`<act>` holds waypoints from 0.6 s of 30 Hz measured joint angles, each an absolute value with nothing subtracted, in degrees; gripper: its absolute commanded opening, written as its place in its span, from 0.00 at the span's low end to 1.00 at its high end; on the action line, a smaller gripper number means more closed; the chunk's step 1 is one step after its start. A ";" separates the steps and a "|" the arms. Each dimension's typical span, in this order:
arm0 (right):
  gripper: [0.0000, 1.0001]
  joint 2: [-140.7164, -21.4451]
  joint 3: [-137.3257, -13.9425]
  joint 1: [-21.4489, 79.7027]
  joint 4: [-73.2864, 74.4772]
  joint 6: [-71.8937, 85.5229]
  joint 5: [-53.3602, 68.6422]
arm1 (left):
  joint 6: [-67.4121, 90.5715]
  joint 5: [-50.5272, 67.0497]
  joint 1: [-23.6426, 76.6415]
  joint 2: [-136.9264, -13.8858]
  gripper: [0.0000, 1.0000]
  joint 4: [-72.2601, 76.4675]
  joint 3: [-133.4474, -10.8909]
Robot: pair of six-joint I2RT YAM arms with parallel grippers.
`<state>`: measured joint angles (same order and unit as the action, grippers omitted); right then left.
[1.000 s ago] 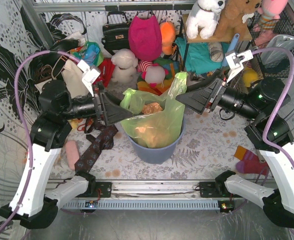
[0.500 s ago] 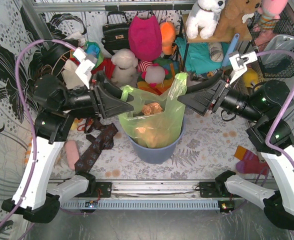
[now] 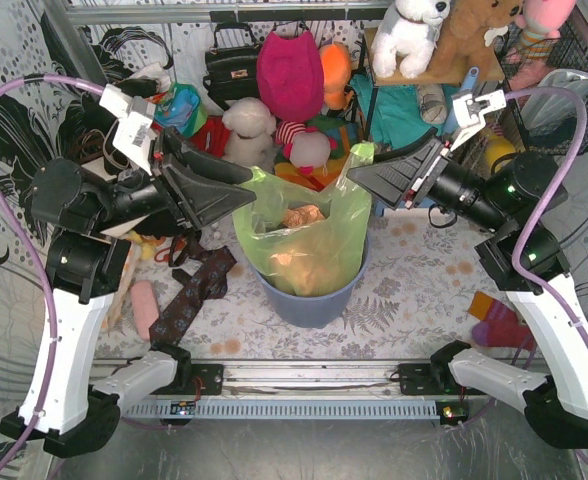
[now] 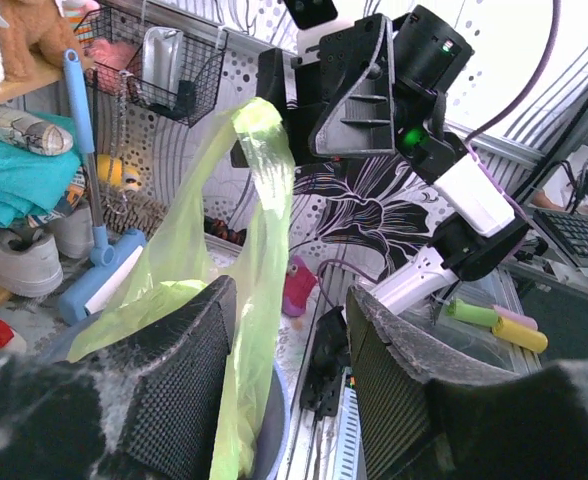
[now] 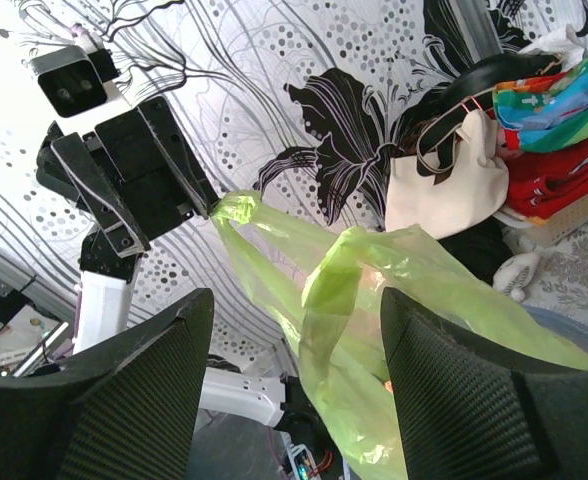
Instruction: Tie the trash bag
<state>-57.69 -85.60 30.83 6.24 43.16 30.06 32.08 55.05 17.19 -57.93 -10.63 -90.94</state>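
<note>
The trash bag (image 3: pixel 314 250), thin lime-green plastic, lines a blue-grey round bin (image 3: pixel 309 302), and crumpled orange-brown paper (image 3: pixel 300 217) shows inside it. Both bag handles stand up. My left gripper (image 3: pixel 259 192) hovers at the left handle with its jaws apart. In the left wrist view a strip of bag (image 4: pixel 259 250) hangs between them, against the left finger (image 4: pixel 189 370). My right gripper (image 3: pixel 359 188) is open at the right handle (image 3: pixel 362 160). In the right wrist view the handle (image 5: pixel 339 290) stands between the spread jaws of the right gripper (image 5: pixel 294 300), touching neither.
Plush toys, a black handbag (image 3: pixel 232 65) and a pink bag (image 3: pixel 289 75) crowd the back. A white tote (image 3: pixel 149 160) sits back left. A dark patterned cloth (image 3: pixel 189 295) lies left of the bin. A red and orange sock (image 3: pixel 499 320) lies at the right.
My left arm has lifted, tips now at the left handle, jaws slightly narrower. My right gripper has edged toward the back at the right handle.
</note>
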 measured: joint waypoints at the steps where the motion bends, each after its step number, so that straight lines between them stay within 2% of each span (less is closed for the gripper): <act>1: 0.66 -57.69 -85.27 30.83 5.89 43.55 29.50 | 32.08 54.76 17.19 -58.15 0.58 -10.66 -90.94; 8: 0.65 -57.47 -83.09 30.83 4.64 44.82 27.99 | 29.56 51.94 17.08 -59.75 0.71 -14.46 -90.96; 13: 0.63 -57.12 -82.98 30.83 4.67 45.01 27.73 | 24.71 47.77 16.82 -60.23 0.72 -23.11 -92.55; 18: 0.56 -56.71 -82.98 30.83 5.15 44.88 26.87 | 21.65 43.79 16.82 -59.79 0.72 -28.42 -93.93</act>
<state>-56.71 -82.98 30.83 5.15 44.88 26.87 21.65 43.79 16.82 -59.79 -28.42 -93.93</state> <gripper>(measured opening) 0.590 0.722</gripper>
